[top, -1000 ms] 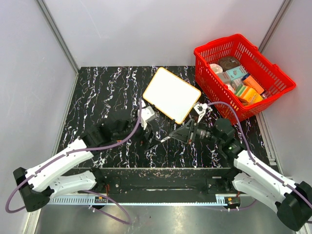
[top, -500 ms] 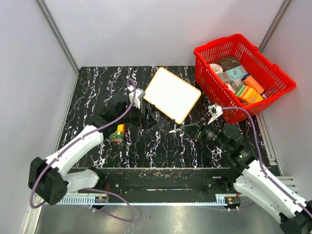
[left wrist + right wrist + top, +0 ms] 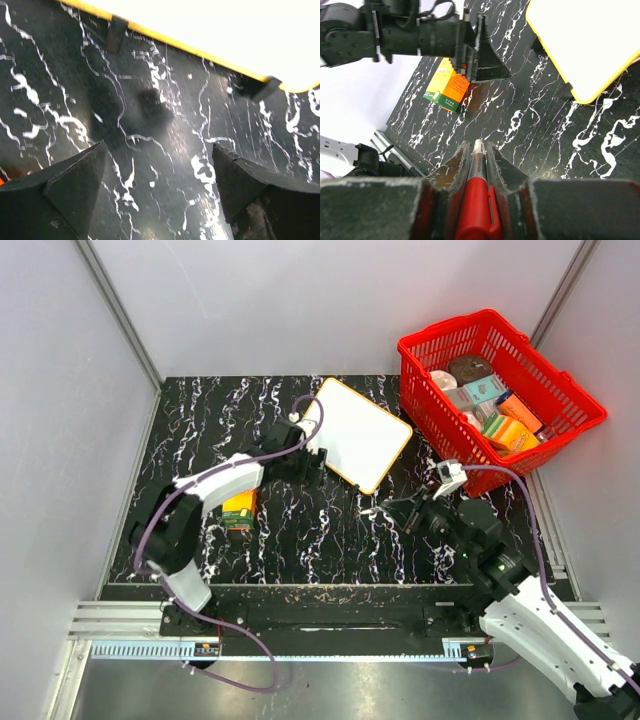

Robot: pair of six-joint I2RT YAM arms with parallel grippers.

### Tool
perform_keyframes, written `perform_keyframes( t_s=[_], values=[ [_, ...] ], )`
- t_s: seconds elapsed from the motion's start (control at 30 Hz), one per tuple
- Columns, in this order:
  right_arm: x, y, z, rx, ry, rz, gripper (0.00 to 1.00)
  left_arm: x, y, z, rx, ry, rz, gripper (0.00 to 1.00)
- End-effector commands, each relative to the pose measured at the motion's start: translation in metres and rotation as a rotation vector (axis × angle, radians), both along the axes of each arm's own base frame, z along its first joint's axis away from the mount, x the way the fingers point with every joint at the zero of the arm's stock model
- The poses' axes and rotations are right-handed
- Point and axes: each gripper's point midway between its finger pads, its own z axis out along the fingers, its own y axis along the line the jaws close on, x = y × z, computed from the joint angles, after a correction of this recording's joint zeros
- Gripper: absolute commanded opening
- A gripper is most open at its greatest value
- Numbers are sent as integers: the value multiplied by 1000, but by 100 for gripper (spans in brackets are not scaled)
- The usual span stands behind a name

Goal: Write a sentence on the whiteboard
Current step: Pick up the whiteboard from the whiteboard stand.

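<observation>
Light, stiff, slick whiteboard (image 3: 355, 433) likely slides, so the spread left gripper (image 3: 160, 162) should pin its eight-o'clock rim; right gripper (image 3: 478, 150) pinches a marker (image 3: 476, 210).

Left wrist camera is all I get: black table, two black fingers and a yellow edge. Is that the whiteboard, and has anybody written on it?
Observer: Yes, that edge is the whiteboard. From above, its face looks blank, with no writing.
Operator: Who's got the pen?
Observer: The right gripper is shut on a red marker, with the tip short of the board.
Operator: Is there anything else up there?
Observer: A red basket full of packages stands just right of the board.
</observation>
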Motion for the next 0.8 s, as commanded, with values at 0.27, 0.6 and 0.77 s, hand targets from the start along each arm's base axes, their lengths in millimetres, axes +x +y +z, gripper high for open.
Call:
perform_keyframes(
  t_s=[0.27,0.6,0.77],
  values=[
    [-14,-32,31,19,-66,-98,0,75,-7,-45,111,-18,66,65],
    [-14,-47,36,-5,-91,-160,0,104,9,-73,143,-27,102,60],
    [-10,-45,31,-16,-72,-165,0,111,5,-80,153,-46,66,51]
  ],
)
